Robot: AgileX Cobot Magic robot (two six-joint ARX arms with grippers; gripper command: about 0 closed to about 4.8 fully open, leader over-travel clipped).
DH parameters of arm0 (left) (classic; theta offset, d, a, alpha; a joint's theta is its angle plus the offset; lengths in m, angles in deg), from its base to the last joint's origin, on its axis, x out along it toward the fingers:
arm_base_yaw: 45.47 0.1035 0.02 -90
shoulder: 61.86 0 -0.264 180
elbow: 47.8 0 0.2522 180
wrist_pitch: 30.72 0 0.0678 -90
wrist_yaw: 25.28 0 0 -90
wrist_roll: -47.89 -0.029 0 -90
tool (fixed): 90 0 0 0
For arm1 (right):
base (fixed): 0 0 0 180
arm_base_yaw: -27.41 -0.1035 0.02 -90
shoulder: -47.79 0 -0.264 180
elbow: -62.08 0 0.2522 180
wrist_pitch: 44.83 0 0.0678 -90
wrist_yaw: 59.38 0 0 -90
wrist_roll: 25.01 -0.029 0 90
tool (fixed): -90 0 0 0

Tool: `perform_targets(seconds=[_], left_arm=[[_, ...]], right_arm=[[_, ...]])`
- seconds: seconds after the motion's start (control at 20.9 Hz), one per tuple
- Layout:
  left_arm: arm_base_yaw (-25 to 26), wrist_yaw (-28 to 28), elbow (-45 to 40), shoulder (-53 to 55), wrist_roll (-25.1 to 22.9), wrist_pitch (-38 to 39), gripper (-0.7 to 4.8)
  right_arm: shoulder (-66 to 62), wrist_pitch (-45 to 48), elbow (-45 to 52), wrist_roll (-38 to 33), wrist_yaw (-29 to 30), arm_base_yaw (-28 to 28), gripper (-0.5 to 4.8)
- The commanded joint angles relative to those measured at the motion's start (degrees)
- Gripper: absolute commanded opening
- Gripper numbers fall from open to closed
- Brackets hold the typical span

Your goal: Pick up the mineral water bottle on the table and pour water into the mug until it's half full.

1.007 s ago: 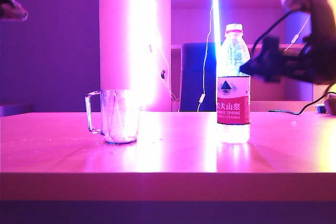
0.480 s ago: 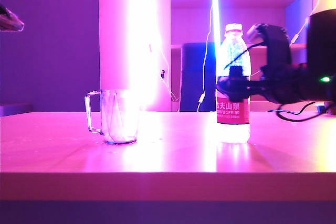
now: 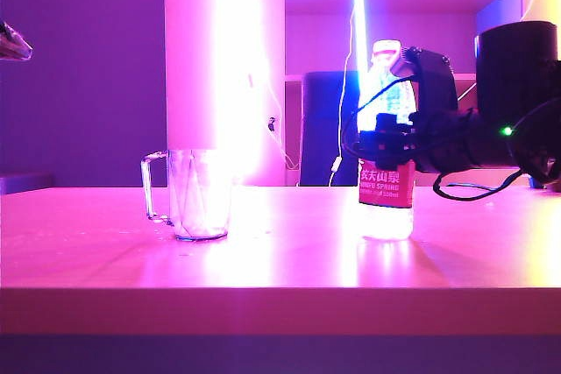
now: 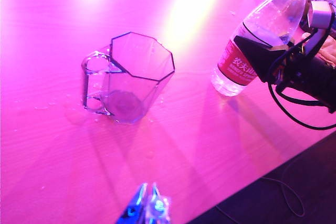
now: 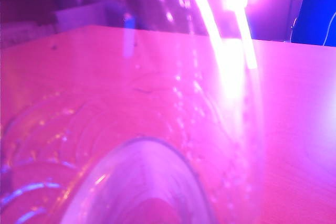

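Mug [image 3: 195, 194] on tabletop [image 3: 280, 260] at left, mineral water bottle [image 3: 387, 190] upright at right, well apart, right tool [image 3: 382, 146] against bottle's middle, left tool [image 3: 13, 44] high at far left.

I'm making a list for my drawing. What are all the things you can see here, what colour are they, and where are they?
Table: one, wood lit pink, fills the foreground.
Mug: one, clear glass, left of the table's middle, handle pointing left.
Mineral water bottle: one, clear with a red-and-white label, right of the middle.
Light tube: one, glowing blue-white, behind the bottle.
Right tool: one, black, jaws around the bottle's label.
Left tool: one, high above the table, holding nothing.
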Motion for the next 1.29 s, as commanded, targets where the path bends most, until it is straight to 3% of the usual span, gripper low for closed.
perform_targets(seconds=[0.05, 0.1, 0.19, 0.43, 0.67, 0.86, 1.15, 1.29], left_arm=[[0.00, -0.42, 0.20, -0.07, -0.13, -0.81, -0.05], [0.02, -0.44, 0.20, -0.07, -0.13, -0.81, -0.05], [0.02, -0.42, 0.20, -0.07, -0.13, -0.81, -0.05], [0.02, -3.21, 0.20, -0.26, -0.11, -5.31, -0.05], [0.07, -7.52, 0.20, -0.48, -0.15, -9.57, -0.05], [0.07, -7.54, 0.20, -0.48, -0.15, -9.84, -0.05], [0.07, -10.73, 0.20, -0.48, -0.46, -9.81, -0.05], [-0.04, -10.64, 0.20, -0.48, -5.03, -9.79, -0.05]], right_arm=[[6.23, -6.69, -0.79, 6.62, 0.02, -0.22, 1.66], [8.79, -12.33, -1.75, 9.94, -0.35, -0.55, 1.66], [15.19, -36.52, -9.16, 23.82, -5.88, -2.97, 1.81], [15.54, -56.98, -23.65, 40.89, -18.16, -9.92, 1.81], [9.64, -64.52, -33.24, 51.52, -30.38, -14.34, 1.81], [3.76, -65.55, -37.57, 66.40, -40.24, -18.08, 1.81], [2.75, -65.66, -37.57, 75.71, -46.47, -20.33, 1.80], [2.78, -64.74, -37.75, 79.91, -49.44, -20.70, 1.80]])
